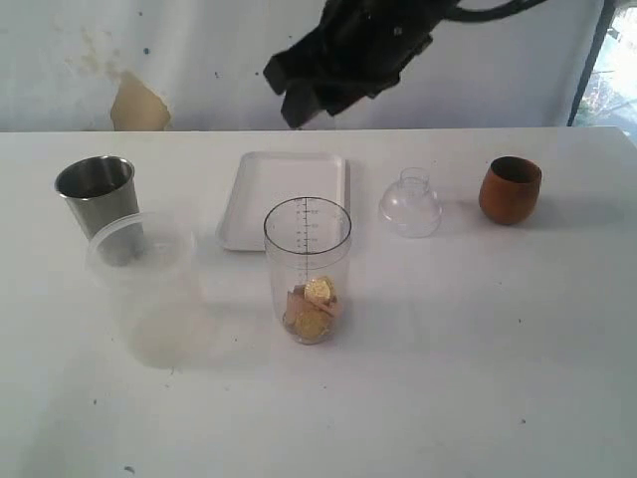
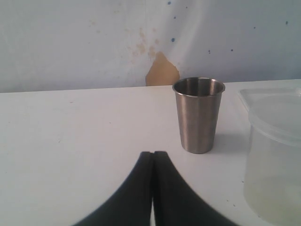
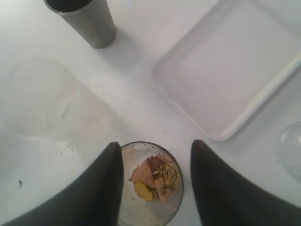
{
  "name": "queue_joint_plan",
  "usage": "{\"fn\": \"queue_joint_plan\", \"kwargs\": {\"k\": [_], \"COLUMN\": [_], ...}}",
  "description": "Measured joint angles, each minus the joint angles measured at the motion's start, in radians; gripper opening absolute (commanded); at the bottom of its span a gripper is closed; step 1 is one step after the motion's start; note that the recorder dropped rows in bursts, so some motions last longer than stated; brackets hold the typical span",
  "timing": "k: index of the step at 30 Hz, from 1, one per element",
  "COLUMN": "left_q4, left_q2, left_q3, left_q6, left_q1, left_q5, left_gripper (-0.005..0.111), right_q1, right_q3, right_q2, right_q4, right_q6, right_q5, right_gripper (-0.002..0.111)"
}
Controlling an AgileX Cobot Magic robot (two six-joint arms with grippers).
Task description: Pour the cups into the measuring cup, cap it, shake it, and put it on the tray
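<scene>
The one measuring cup (image 1: 307, 269), a tall clear cylinder with a black scale whose numbers are too small to read, stands upright without a lid in the middle of the white table (image 1: 478, 378), with some golden and brown pieces (image 1: 313, 307) at its bottom. Behind it lie one white tray (image 1: 284, 194) and one clear dome lid (image 1: 410, 204); the two cups stand well apart, the steel tumbler (image 1: 97, 199) at the left touching or just behind one frosted tub (image 1: 149, 289), the brown wooden cup (image 1: 510, 189) at the right. The right gripper (image 3: 156, 146) hangs above the measuring cup with its fingers apart and nothing between them, and the left gripper (image 2: 154, 153) is closed on nothing well away from the tumbler.
</scene>
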Motion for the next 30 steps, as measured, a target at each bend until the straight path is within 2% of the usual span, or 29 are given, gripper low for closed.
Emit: {"fn": "queue_joint_plan", "kwargs": {"k": [5, 7, 16, 30], "left_q4": [0.000, 0.000, 0.000, 0.000], "left_q2": [0.000, 0.000, 0.000, 0.000], "left_q3": [0.000, 0.000, 0.000, 0.000], "left_q6": [0.000, 0.000, 0.000, 0.000], "left_q1": [0.000, 0.000, 0.000, 0.000], "left_q5": [0.000, 0.000, 0.000, 0.000], "left_gripper": [0.000, 0.000, 0.000, 0.000], "right_q1": [0.004, 0.004, 0.004, 0.004], "right_q3": [-0.002, -0.002, 0.056, 0.538], "right_q2": [-0.112, -0.155, -0.356, -0.962], "right_q4": [-0.070, -0.106, -0.123, -0.086], "right_q6": [0.000, 0.000, 0.019, 0.025], "right_q5": [0.013, 0.032, 0.089, -0.122], "right_gripper": [0.006, 0.000, 0.000, 0.000]}}
